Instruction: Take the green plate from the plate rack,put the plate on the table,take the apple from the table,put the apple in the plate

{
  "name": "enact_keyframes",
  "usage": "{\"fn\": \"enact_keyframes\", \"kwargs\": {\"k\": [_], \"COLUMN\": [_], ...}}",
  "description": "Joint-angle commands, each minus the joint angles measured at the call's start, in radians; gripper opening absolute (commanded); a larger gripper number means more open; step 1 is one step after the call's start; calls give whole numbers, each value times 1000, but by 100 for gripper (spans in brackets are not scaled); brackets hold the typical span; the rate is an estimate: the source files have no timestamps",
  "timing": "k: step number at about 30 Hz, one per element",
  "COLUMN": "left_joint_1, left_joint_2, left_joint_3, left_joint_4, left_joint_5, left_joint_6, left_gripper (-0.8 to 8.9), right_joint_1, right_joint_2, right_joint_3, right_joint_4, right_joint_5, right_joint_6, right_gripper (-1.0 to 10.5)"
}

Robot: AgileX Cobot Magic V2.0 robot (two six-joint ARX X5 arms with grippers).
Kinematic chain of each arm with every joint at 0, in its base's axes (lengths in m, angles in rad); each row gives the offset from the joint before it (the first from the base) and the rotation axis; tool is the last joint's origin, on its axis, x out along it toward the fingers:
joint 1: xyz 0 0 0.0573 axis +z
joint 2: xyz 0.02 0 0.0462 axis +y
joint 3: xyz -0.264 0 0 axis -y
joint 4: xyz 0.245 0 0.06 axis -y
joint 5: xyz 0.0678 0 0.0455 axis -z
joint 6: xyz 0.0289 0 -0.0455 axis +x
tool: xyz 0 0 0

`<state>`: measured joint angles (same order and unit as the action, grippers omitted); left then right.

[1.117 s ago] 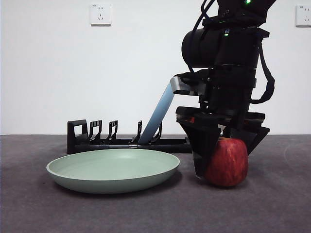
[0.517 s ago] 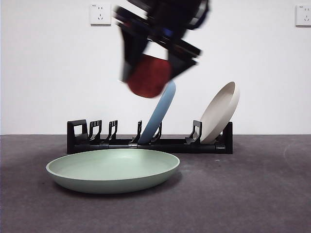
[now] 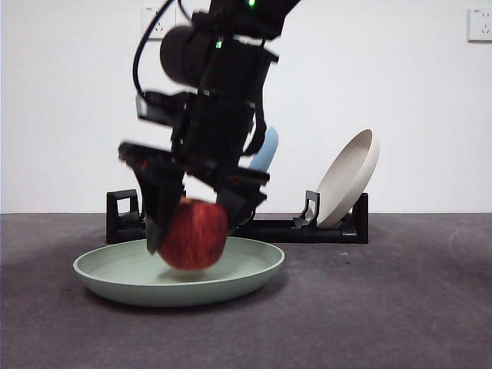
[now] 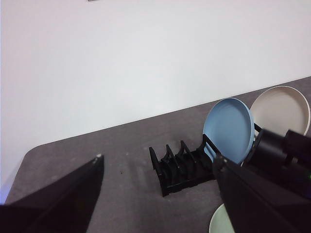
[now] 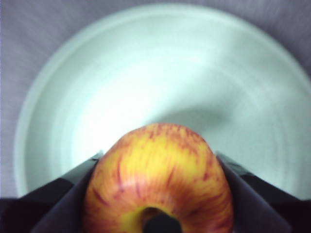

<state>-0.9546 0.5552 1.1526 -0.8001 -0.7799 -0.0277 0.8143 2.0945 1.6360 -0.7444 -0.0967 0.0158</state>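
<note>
Now down over the green plate (image 3: 231, 269) from mid-air, right tool (image 3: 194, 224) clamped on the apple (image 3: 194, 234)

Green plate (image 3: 231, 278): matt pale sage, smooth, looks like plastic or glazed ceramic, can't tell which; only a soft sheen inside in the right wrist view. Apple (image 3: 194, 234): smooth skin, slight gloss, red with yellow streaks. Desk (image 3: 384, 307): dark grey, matt, faintly mottled, fine-grained like cloth or felt. Plate rack (image 3: 323, 229): black, semi-matt, looks like plastic or coated metal. Light blue plate (image 4: 228, 130) and beige plate (image 3: 347, 178): same smooth matt finish as the green one. Right pincer (image 3: 192, 223): black matt plastic jaws; arm housing above has a dull sheen. Wall: flat white, matt.
</note>
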Motion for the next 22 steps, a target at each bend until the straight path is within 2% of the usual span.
{"fn": "enact_keyframes", "kwargs": {"k": [1, 6, 8, 12, 15, 22], "left_joint_1": [1, 1, 1, 1, 1, 1], "left_joint_2": [-2, -2, -2, -2, -2, -2], "left_joint_3": [-6, -6, -6, -6, -6, -6], "left_joint_4": [-6, -19, -24, -34, -41, -42], "left_joint_5": [-4, -4, -4, -4, -4, -3], "left_joint_6": [-7, -7, -7, -13, -27, -30], "left_gripper": [377, 377, 377, 377, 377, 377], "right_joint_1": [5, 5, 5, 5, 5, 5], "right_joint_2": [28, 34, 34, 34, 34, 23], "right_joint_3": [3, 3, 3, 3, 3, 3], "right_joint_4": [2, 3, 3, 2, 2, 3], "right_joint_5": [-2, -1, -2, -1, -1, -2], "right_joint_6": [8, 3, -6, -6, -5, -6], "right_gripper": [-12, -10, 37, 393, 521, 535]}}
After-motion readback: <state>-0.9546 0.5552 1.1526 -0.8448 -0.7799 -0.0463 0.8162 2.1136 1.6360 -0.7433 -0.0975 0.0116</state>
